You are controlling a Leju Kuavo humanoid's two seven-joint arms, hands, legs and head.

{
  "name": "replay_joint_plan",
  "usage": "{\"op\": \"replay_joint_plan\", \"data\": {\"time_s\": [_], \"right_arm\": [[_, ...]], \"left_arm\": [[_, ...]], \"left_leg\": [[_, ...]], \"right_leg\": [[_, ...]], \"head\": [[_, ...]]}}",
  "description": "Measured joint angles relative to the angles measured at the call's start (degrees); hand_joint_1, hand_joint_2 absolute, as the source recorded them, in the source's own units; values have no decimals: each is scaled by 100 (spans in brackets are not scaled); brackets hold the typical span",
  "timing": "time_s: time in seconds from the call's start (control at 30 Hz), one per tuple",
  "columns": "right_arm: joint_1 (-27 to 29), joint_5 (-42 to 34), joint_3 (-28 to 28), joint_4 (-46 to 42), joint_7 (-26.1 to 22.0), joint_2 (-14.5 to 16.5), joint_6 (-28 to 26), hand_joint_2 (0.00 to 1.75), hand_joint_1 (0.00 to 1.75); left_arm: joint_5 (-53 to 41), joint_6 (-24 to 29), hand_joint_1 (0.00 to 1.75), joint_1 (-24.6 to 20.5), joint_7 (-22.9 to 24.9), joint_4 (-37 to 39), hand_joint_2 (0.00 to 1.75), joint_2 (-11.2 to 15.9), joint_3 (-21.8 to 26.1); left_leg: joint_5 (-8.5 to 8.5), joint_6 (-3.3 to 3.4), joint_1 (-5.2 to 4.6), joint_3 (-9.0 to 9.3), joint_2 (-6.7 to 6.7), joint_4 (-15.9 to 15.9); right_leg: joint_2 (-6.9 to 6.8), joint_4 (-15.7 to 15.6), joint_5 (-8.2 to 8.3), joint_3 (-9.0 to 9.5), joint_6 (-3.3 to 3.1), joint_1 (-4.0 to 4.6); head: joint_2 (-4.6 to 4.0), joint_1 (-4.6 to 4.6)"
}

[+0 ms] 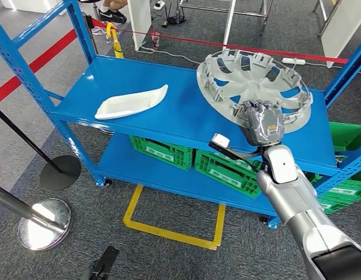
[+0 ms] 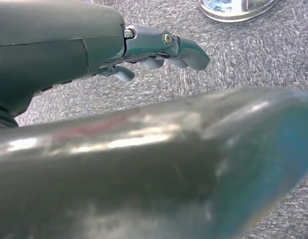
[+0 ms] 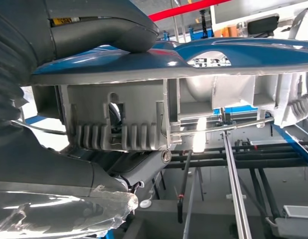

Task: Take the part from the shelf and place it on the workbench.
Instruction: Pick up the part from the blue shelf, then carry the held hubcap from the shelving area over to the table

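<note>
Part: a grey wheel cover [image 1: 253,87], spoked, with clips around its rim, lay hollow side up on the right end of the blue shelf's [image 1: 187,111] top deck; the near edge looked tilted up where the hand held it.
Right hand: the right hand [image 1: 263,122] gripped the near rim of the wheel cover, reaching in from the silver arm at the lower right.
Right hand, fingers: in the right wrist view the thick grey thumb [image 3: 103,27] lay across one face of the wheel cover's [image 3: 145,109] rim and the darker fingers [image 3: 141,167] pressed against the other face, closed on the rim.
Left hand: the left hand [image 2: 160,50] hung over grey carpet [image 2: 257,55], fingers loosely extended and slightly apart, holding nothing.
White tray: a long white boat-shaped piece [image 1: 131,102] lay on the left half of the same deck, well apart from the wheel cover.
Lower deck: green crates [image 1: 222,166] sat side by side on the shelf's lower deck, under the wheel cover.
Floor marks: a yellow taped outline [image 1: 174,230] lay on the carpet in front of the shelf.
Barrier: a red tape [image 1: 240,46] ran behind the shelf; one chrome and one black stanchion base [image 1: 44,224] stood on the carpet at the left.
</note>
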Motion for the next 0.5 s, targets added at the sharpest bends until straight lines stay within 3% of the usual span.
{"op": "replay_joint_plan", "data": {"time_s": [0.07, 0.17, 0.2, 0.27, 0.33, 0.37, 0.4, 0.43, 0.5], "right_arm": [[0, 1, 5, 11, 0, 1, 4, 175, 175], [-9, 9, 29, 18, 1, 1, 16, 175, 175], [-16, 12, 39, 21, 6, -1, 22, 175, 175], [-26, 21, 58, 36, 25, -3, 41, 175, 175], [-23, 34, 86, 64, 40, 1, 63, 175, 175], [-17, 44, 102, 84, 45, 3, 74, 175, 175], [-13, 54, 118, 105, 50, 5, 83, 175, 175], [-13, 62, 133, 127, 56, 5, 89, 175, 175], [-24, 66, 163, 166, 73, 14, 92, 175, 175]], "left_arm": [[-7, 6, 0, -2, 4, 0, 0, 1, 0], [-11, 24, 0, -12, 27, 0, 0, 5, 0], [-9, 32, 0, -15, 34, 0, 0, 6, 0], [1, 44, 0, -21, 41, 0, 0, 11, 1], [14, 48, 0, -22, 40, 0, 0, 17, 2], [23, 48, 0, -21, 40, 0, 0, 18, 2], [32, 48, 0, -18, 39, 0, 0, 18, 3], [39, 48, 0, -17, 39, 0, 0, 19, 3], [45, 50, 0, -20, 38, 0, 0, 30, 5]], "left_leg": [[-6, 13, -9, -3, 0, 10], [54, 112, -16, 15, 4, -41], [100, 141, -1, 38, 12, -98], [155, 159, 28, 68, 33, -183], [164, 153, 29, 46, 44, -182], [171, 141, 33, 32, 47, -175], [181, 125, 43, 14, 46, -163], [190, 99, 62, -7, 41, -143], [198, 13, 107, -66, 23, -77]], "right_leg": [[0, -14, 8, 5, 12, -9], [-1, -63, 50, 6, 92, -34], [-7, -9, -2, -32, 109, -29], [-22, 444, -315, -240, 118, -23], [-27, 1233, -718, -540, 134, -25], [-28, 1505, -822, -630, 144, -31], [-29, 1568, -820, -620, 157, -40], [-31, 1379, -708, -487, 177, -57], [-20, 629, -443, -54, 251, -93]], "head": [[1, 0], [0, -2], [0, 4], [0, 20], [0, 24], [0, 23], [0, 22], [0, 23], [0, 24]]}}
